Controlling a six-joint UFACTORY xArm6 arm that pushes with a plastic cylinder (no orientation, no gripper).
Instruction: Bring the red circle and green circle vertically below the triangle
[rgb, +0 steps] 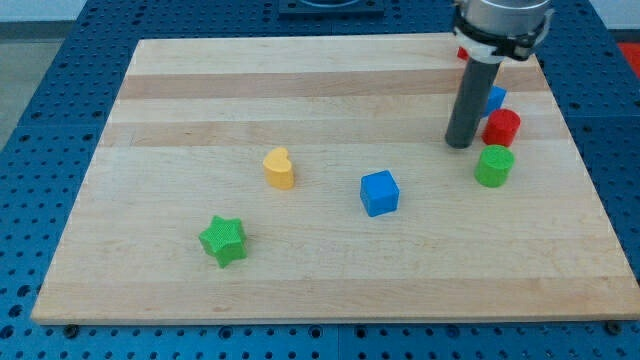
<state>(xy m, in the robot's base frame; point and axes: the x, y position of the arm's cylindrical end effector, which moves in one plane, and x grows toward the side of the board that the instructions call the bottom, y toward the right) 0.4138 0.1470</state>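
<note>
My tip (460, 143) is down on the board (300, 80), in the view's upper right. It's a bare rod: no jaws, holding nothing.

Red circle (502, 127) sits just right of the tip, close but with a small gap showing. Green circle (494, 166) is right below the red one, nearly touching it, and lower-right of the tip.

A blue block (496, 98) pokes out from behind the rod just above the red circle; partly hidden, so shape is unclear, could be the triangle but I can't tell. Another red piece (462, 53) shows at the board's top edge beside the rod's collar, mostly hidden, shape unreadable.

Rest of the board:
- blue cube (379, 193) near centre, well left of and below the tip
- yellow block (279, 168), rounded and heart-like, left of the cube
- green star (222, 240) toward the view's lower left, well apart from everything else

The red, green and blue blocks cluster together on the tip's right side.
</note>
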